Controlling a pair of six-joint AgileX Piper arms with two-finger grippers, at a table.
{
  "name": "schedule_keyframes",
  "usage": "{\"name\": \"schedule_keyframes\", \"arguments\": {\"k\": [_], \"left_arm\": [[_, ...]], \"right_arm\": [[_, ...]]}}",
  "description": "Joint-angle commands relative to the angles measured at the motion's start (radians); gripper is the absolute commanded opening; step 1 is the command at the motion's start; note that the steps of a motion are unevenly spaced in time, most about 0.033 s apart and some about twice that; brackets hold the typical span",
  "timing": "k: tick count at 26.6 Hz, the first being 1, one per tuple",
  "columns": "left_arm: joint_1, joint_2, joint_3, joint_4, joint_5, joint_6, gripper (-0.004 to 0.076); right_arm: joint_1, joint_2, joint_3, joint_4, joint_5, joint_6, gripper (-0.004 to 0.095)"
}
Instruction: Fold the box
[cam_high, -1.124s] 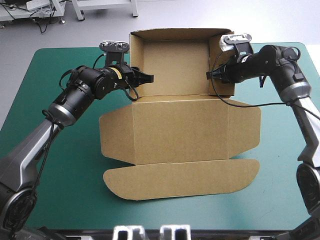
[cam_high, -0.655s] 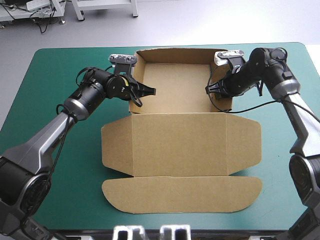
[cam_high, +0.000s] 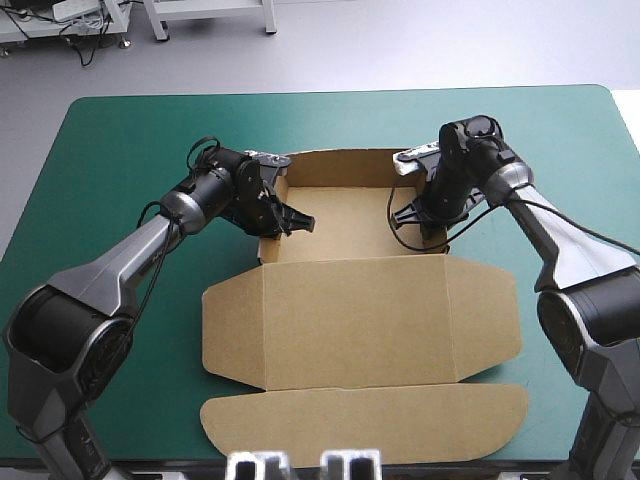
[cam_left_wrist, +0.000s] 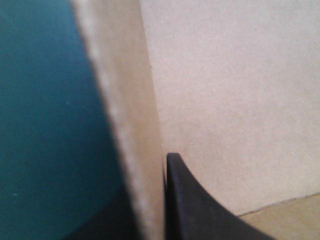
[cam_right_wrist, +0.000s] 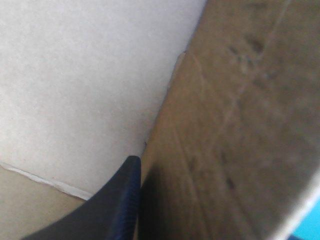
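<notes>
On the worktop with the teal-green cover (cam_high: 110, 160), the box (cam_high: 360, 310), a cut sheet of brown board, is found near the middle. Its far part is raised into an open tray, while the broad lid panel (cam_high: 360, 320) and the rounded flap (cam_high: 365, 425) are laid flat toward the near edge.

The tray is gripped from both sides. It is judged that the two side walls are being pinched so that the box can be lowered onto the worktop; with the arms reaching inward over the walls, the board is braced equally on each side.

The left tool (cam_high: 295, 222) is all but closed on the left side wall (cam_high: 268, 248). In the left wrist view one black finger (cam_left_wrist: 195, 205) is seen pressed against the inner face of that wall (cam_left_wrist: 135, 125), with the teal-green cover visible beyond its outer face.

The right tool (cam_high: 408, 214) is partly open on the right side wall (cam_high: 443, 238). In the right wrist view a black finger (cam_right_wrist: 120, 200) is set against the inner face, the wall's edge (cam_right_wrist: 225, 125) rising just beside it. The outer finger of each tool is hidden by the board.
</notes>
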Motion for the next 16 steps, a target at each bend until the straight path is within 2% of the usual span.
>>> {"name": "schedule_keyframes", "arguments": {"k": [1, 5, 7, 10, 16], "left_arm": [[-0.014, -0.059, -0.031, -0.067, 0.039, 0.099, -0.0008], [-0.014, -0.059, -0.031, -0.038, 0.047, 0.099, -0.0008], [-0.014, -0.059, -0.031, -0.051, 0.047, 0.102, -0.0008], [-0.014, -0.059, -0.031, -0.112, 0.065, 0.189, -0.0008], [-0.014, -0.047, -0.031, -0.072, 0.024, 0.177, -0.0008]], "right_arm": [[0.003, -0.047, -0.032, 0.038, -0.060, -0.006, -0.0020], [0.003, -0.047, -0.032, -0.021, -0.010, 0.019, -0.0019], [0.003, -0.047, -0.032, -0.021, -0.008, 0.021, -0.0019], [0.003, -0.047, -0.030, -0.016, -0.018, 0.029, -0.0020], [0.002, -0.047, -0.030, -0.020, -0.025, 0.039, -0.0020]]}}
